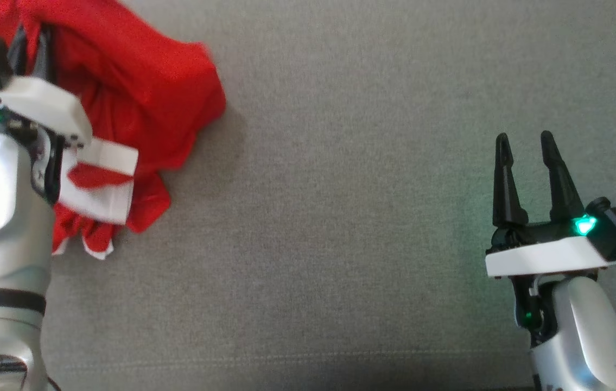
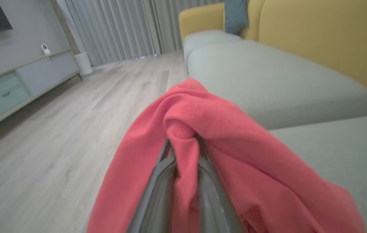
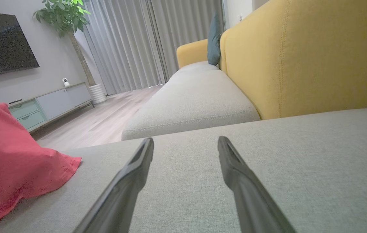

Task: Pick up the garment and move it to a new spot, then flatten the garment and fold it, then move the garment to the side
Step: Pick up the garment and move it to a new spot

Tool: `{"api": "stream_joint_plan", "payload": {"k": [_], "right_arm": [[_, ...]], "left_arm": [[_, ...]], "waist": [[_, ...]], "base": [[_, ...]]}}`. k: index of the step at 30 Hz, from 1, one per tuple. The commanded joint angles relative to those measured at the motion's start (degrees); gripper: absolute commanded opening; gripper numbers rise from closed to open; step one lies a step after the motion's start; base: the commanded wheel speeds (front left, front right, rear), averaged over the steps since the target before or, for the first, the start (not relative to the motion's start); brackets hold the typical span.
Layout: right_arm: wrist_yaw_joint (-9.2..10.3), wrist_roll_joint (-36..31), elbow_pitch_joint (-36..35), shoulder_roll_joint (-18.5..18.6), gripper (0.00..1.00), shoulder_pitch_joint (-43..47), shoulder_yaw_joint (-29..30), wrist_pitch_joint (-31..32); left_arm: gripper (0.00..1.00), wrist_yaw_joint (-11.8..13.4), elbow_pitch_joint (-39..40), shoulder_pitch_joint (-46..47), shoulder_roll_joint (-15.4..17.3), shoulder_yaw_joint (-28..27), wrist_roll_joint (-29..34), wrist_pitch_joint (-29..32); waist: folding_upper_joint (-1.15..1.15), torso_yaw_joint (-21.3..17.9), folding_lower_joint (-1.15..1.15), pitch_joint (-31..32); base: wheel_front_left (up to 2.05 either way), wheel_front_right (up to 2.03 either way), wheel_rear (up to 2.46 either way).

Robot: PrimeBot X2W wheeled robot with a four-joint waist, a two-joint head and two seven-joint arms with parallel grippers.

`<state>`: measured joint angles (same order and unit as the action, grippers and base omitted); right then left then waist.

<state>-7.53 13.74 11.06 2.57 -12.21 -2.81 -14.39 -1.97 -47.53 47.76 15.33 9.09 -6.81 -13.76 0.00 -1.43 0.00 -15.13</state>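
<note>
The right tool (image 1: 525,142) is hovering, released, over the grey sofa seat (image 1: 340,244) while, farther left, the left tool (image 2: 183,145) is clenching a fold of the red garment (image 1: 139,81) near the seat's edge. The pickup is beginning, with a lift and carry likely following.

Upper left: crumpled red cloth garment (image 1: 139,81) with white trim, heaped on grey woven upholstery (image 1: 340,217). Buried in its folds: left gripper (image 1: 33,41), dark fingers. Lower right: right gripper (image 1: 525,136), fingers spread, well apart from it.
</note>
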Motion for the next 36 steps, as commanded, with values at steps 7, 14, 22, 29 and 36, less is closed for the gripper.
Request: {"api": "stream_joint_plan", "payload": {"k": [7, 14, 22, 29, 36], "right_arm": [[0.04, 1.0, -0.8, 0.3, 1.00, 2.1, -1.2, -0.6], [0.04, 1.5, -1.2, 0.3, 1.00, 3.1, -1.2, -0.6], [0.04, 2.2, -2.9, 0.3, 1.00, 2.2, -2.3, -0.6], [0.04, 3.3, -5.7, 0.3, 1.00, 1.3, -5.6, -0.6], [0.04, 5.0, -8.4, 0.3, 1.00, 1.9, -7.8, -0.6]], "left_arm": [[0.00, 0.9, 15.8, -0.2, 0.6, -1.0, -0.5, -1.2], [0.00, 1.4, 27.7, -4.3, -2.2, 1.1, -1.5, 3.1], [0.00, 2.9, 38.0, -8.9, -5.9, 3.6, -2.8, 8.1], [0.00, 5.9, 37.9, -10.7, -9.8, 5.5, -3.9, 9.1], [1.00, 7.3, 26.8, -9.6, -10.5, 7.6, -2.7, 8.3]], "waist": [[0.00, -0.4, 0.00, 7.1], [0.00, -3.3, 0.00, 9.9], [0.00, -10.1, 0.00, 8.8], [0.00, -18.8, 0.00, 4.8], [0.00, -22.2, 0.00, 1.1]], "base": [[0.00, 0.00, 0.00], [0.00, 0.00, 0.00], [0.00, 0.00, 0.00], [0.00, 0.00, 0.00], [0.00, 0.00, 0.00]]}}
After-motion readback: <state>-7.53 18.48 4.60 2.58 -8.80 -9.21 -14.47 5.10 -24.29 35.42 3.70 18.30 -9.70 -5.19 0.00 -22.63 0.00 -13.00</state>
